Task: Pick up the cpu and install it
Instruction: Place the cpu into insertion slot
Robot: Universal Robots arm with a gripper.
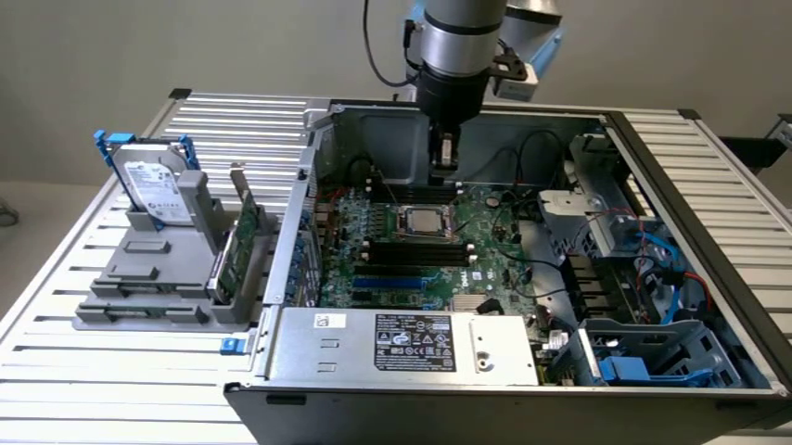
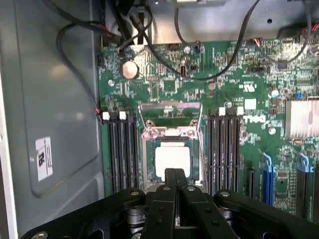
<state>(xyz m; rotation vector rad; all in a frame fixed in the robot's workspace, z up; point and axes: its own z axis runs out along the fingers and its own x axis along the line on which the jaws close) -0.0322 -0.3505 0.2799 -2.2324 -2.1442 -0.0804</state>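
The cpu, a small square chip with a pale metal top, lies flat in the socket in the middle of the green motherboard. The wrist view shows the cpu inside the socket frame, with the socket's metal load plate swung up beside it. My gripper hangs inside the open computer case above the socket. Its two black fingers are pressed together, shut, with nothing between them. Their tips reach over the cpu's near edge; they do not touch it.
Black memory slots flank the socket on both sides. Black cables run along the case wall. A power supply sits at the case front. On the exterior view's left a grey stand holds a hard drive and an upright green card.
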